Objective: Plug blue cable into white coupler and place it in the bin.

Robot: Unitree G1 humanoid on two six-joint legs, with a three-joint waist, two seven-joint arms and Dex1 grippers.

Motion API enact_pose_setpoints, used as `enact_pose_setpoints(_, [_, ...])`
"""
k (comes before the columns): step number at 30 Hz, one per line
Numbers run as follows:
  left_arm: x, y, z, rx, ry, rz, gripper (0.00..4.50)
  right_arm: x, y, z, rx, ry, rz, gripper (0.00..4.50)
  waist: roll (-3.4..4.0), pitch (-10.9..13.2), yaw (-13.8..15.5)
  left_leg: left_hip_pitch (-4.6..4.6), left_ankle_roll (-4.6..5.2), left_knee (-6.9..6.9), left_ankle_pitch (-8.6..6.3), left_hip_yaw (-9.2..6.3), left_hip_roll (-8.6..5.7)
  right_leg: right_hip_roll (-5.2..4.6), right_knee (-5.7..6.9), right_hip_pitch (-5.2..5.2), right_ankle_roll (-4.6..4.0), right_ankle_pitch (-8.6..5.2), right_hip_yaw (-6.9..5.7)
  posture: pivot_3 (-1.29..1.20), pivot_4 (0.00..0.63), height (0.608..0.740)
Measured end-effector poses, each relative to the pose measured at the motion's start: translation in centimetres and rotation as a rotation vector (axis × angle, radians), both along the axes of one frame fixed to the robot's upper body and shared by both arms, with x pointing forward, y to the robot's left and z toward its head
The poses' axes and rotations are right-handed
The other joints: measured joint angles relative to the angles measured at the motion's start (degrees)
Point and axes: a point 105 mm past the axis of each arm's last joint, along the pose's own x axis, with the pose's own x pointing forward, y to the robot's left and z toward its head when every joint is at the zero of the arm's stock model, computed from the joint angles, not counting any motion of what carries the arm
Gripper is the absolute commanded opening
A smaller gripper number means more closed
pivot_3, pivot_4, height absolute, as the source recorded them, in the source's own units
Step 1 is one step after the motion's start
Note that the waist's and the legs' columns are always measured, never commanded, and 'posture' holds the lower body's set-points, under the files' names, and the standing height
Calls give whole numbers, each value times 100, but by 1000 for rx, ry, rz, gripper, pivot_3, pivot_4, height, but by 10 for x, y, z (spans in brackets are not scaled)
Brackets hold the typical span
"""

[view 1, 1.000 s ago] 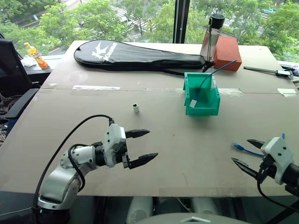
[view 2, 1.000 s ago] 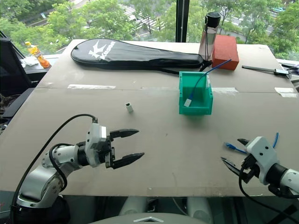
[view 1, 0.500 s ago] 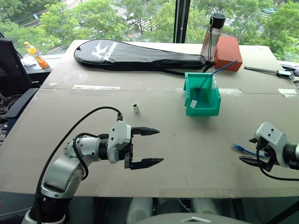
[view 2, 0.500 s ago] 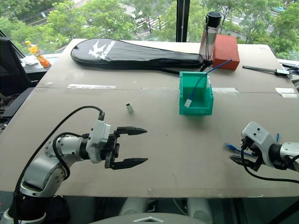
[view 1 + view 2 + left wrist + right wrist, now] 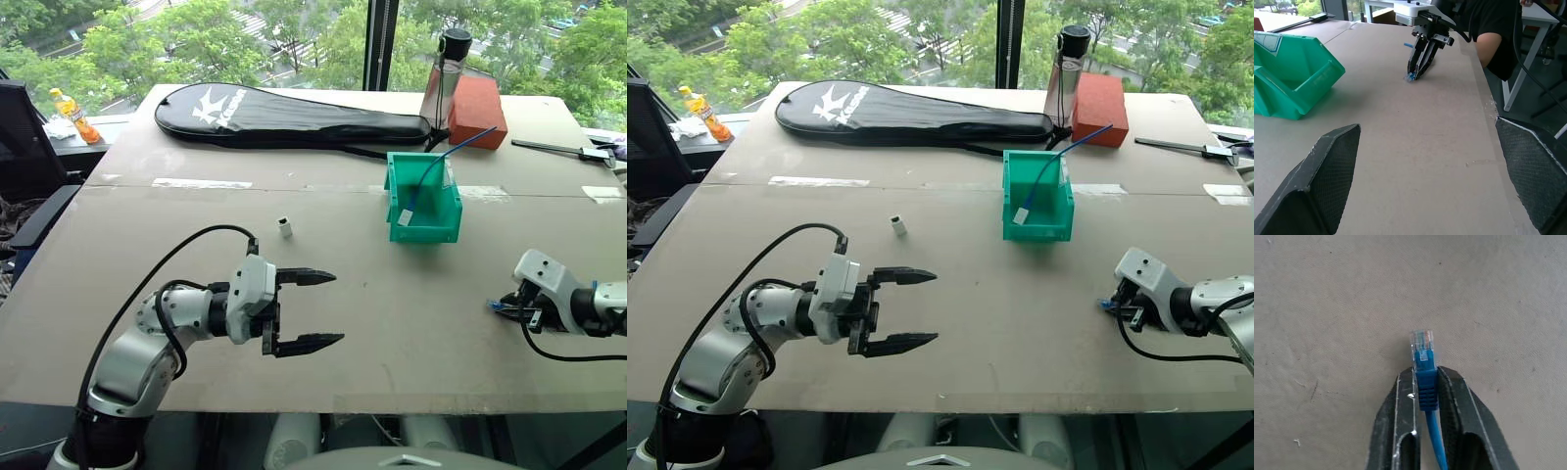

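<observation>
The blue cable (image 5: 1426, 382) lies on the table near its right front edge, its small clear plug (image 5: 1421, 340) sticking out past the fingertips. My right gripper (image 5: 1425, 374) is shut on the cable just behind the plug, tips down at the tabletop (image 5: 506, 307). The white coupler (image 5: 285, 227) stands alone at mid-table, left of the teal bin (image 5: 426, 233). My left gripper (image 5: 318, 310) hovers open and empty in front of the coupler, well short of it, pointing right.
A straighter blue cord (image 5: 431, 171) with a white tip leans in the bin. Behind it stand a bottle (image 5: 443, 83) and a red-brown block (image 5: 477, 110). A black racket cover (image 5: 284, 116) lies along the far edge. A person (image 5: 1488, 34) sits beyond the table's right side.
My right gripper has moved forward and down onto the cable's plug end and gone from open to shut on it. The left gripper has stayed open and nearly still.
</observation>
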Motion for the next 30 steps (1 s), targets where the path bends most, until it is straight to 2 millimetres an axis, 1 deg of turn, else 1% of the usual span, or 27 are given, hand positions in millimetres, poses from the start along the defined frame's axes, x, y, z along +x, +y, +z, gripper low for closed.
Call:
enact_pose_setpoints(3, [0, 0, -1, -3, 2, 7, 4500, 0, 1, 1, -12, -13, 28, 140, 0, 0, 0, 1, 0, 1, 0, 0, 0, 0, 1, 0, 1, 0, 0, 0, 150, 740])
enact_pose_setpoints(5, [0, 0, -2, -9, 7, 15, 4500, 0, 7, 3, -11, -22, 65, 140, 2, 1, -13, 3, 0, 1, 0, 2, 1, 1, 3, -1, 1, 0, 2, 0, 150, 740])
enact_pose_setpoints(7, [-3, 2, -7, -14, 27, 28, 4500, 3, 28, 13, -4, -52, 165, 140, 7, 4, -42, 3, -1, 0, 0, 3, 5, 3, 4, -3, 1, 0, 3, 0, 150, 740])
enact_pose_setpoints(8, [-3, 2, -8, -14, 33, 30, 4500, 4, 35, 18, -3, -66, 198, 140, 9, 5, -49, 3, -1, 0, 0, 2, 7, 5, 4, -5, 1, 0, 2, 0, 150, 740])
enact_pose_setpoints(9, [-5, 4, -10, -16, 34, 36, 4500, 6, 46, 25, -4, -83, 254, 140, 10, 6, -56, 3, -1, -1, 0, 1, 8, 6, 5, -5, 0, 0, 1, 0, 150, 740])
enact_pose_setpoints(10, [-5, 7, -12, -19, 41, 49, 4500, 11, 60, 33, -4, -112, 313, 140, 10, 6, -73, 3, -1, -1, 1, 1, 11, 6, 5, -6, -3, 1, 0, 0, 150, 740])
enact_pose_setpoints(11, [-5, 8, -12, -19, 45, 57, 4500, 13, 68, 37, -3, -128, 344, 140, 9, 6, -71, 3, -2, -1, 1, 1, 11, 6, 5, -6, -5, 3, -1, 0, 150, 740])
enact_pose_setpoints(12, [-3, 13, -13, -25, 42, 90, 4500, 19, 82, 41, -4, -143, 390, 140, 9, 6, -95, 4, -2, 0, 1, 1, 11, 6, 5, -6, -6, 3, 0, 0, 150, 740])
enact_pose_setpoints(13, [-1, 14, -12, -35, 34, 110, 4500, 22, 92, 44, -1, -159, 421, 140, 10, 7, -98, 2, -2, 0, 1, 0, 10, 4, 5, -7, -7, 4, -2, 0, 150, 740])
enact_pose_setpoints(16, [1, 25, -14, -44, 29, 158, 4500, 31, 116, 43, -19, -132, 499, 140, 8, 8, -79, -5, -2, 0, 1, 0, 6, -2, 4, -9, -10, 5, -4, 0, 150, 740])
enact_pose_setpoints(20, [1, 42, -16, -32, 51, 181, 4500, 38, 130, 32, -80, -79, 564, 140, 8, 8, -24, -12, -4, 0, 2, 3, 3, -8, 1, -12, -11, 5, -7, 0, 150, 740])
enact_pose_setpoints(23, [1, 48, -14, -26, 34, 185, 4500, 44, 139, 23, -114, -59, 601, 140, 9, 9, -7, -13, -4, 0, 2, 5, 2, -9, 0, -12, -11, 5, -8, 0, 150, 740])
enact_pose_setpoints(24, [1, 49, -15, -26, 34, 184, 4500, 45, 139, 20, -125, -53, 608, 453, 9, 9, -7, -13, -4, 0, 2, 6, 2, -9, 0, -12, -11, 5, -8, 0, 150, 740])
enact_pose_setpoints(25, [1, 49, -16, -26, 34, 183, 4500, 48, 141, 17, -138, -44, 616, 871, 9, 9, -7, -13, -4, 0, 2, 6, 2, -9, 0, -12, -11, 5, -9, 0, 150, 740])
enact_pose_setpoints(26, [0, 49, -16, -25, 32, 181, 4500, 51, 142, 14, -145, -45, 618, 1117, 9, 9, -8, -13, -4, 0, 2, 6, 2, -9, 1, -12, -11, 5, -9, 0, 150, 740])
enact_pose_setpoints(27, [0, 49, -16, -25, 31, 181, 4500, 55, 142, 15, -155, -56, 625, 1675, 9, 8, -13, -9, -4, 0, 2, 8, 2, -9, 2, -11, -11, 5, -8, 0, 150, 740])
enact_pose_setpoints(28, [0, 49, -15, -26, 28, 181, 4500, 56, 143, 16, -160, -62, 628, 2058, 8, 7, -13, -9, -4, 0, 2, 7, 3, -8, 4, -11, -11, 5, -9, 0, 150, 740])
enact_pose_setpoints(29, [0, 49, -15, -26, 29, 181, 4500, 58, 142, 16, -162, -67, 625, 2718, 8, 7, -8, -8, -4, 0, 2, 5, 3, -8, 5, -11, -11, 5, -11, 0, 150, 740])
enact_pose_setpoints(30, [0, 49, -16, -26, 29, 181, 4500, 58, 141, 17, -163, -67, 623, 3206, 8, 7, -4, -8, -4, 0, 2, 3, 3, -8, 6, -10, -11, 5, -13, 0, 150, 740])
